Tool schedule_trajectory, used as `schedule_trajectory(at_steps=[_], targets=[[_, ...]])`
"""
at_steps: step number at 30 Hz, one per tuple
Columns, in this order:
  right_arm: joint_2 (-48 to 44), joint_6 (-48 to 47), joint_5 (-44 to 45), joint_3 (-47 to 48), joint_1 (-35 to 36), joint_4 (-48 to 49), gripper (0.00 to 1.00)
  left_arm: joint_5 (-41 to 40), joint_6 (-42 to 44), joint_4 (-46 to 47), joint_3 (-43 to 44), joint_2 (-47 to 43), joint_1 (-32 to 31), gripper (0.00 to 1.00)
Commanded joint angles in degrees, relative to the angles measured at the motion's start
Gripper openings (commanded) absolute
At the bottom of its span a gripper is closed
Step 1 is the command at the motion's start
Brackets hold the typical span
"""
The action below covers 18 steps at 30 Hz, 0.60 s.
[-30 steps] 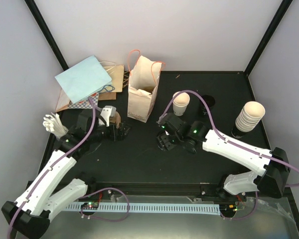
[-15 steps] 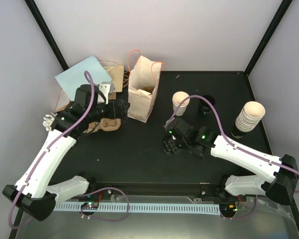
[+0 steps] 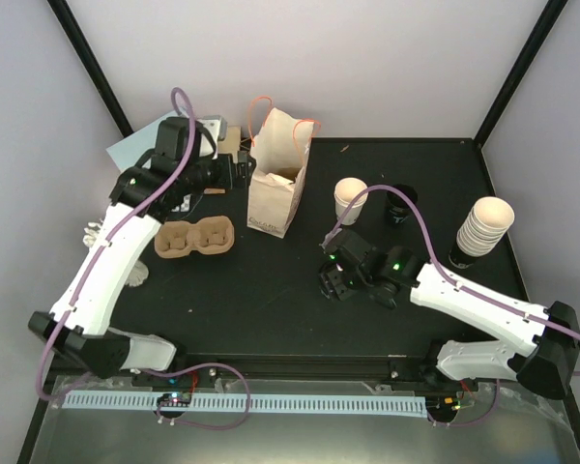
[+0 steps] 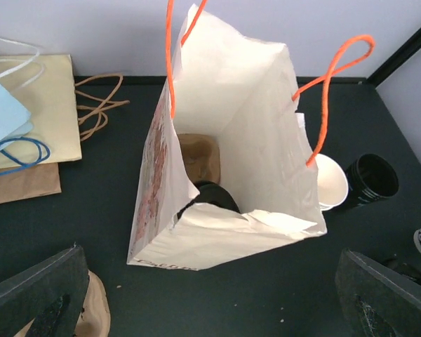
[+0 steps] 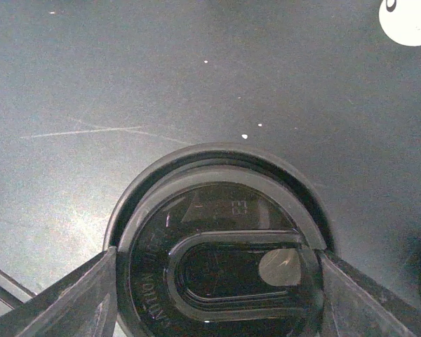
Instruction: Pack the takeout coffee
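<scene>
A black lid (image 5: 221,270) sat clamped between the right gripper (image 5: 217,254), one finger against each side of its rim, over the scratched dark table (image 5: 126,70); a white round thing (image 5: 409,21) lay farther off

Bright, even light; sharp focus

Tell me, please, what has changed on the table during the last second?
The left gripper, open, rose from the brown pulp cup tray and swung away to the paper bag; the tray now lies uncovered. The right gripper, closed on a black lid, shifted slightly toward the near edge and rightward. The bag, the open cup and the cup stack stayed put.
</scene>
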Motion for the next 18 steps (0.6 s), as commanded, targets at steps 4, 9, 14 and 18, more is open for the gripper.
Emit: schedule_trajectory(at_steps=[4,9,14,18], targets=[[-2.68,2.53,4.01,0.39,-0.57,0.13,0.72,-2.28,1.93,-6.94,9.98,7.70,0.35,0.99],[-3.20,3.13,4.51,-0.28,-0.65,0.47,0.72,-3.76,2.61,-8.25,13.11,10.56,0.36,0.99],[-2.98,3.53,4.66,-0.79,-0.66,1.26,0.71,-5.17,3.14,-9.15,14.94,12.73,0.35,0.99],[-2.24,3.63,4.10,-0.71,-0.66,1.70,0.72,-4.55,2.71,-10.65,18.00,15.38,0.18,0.91]])
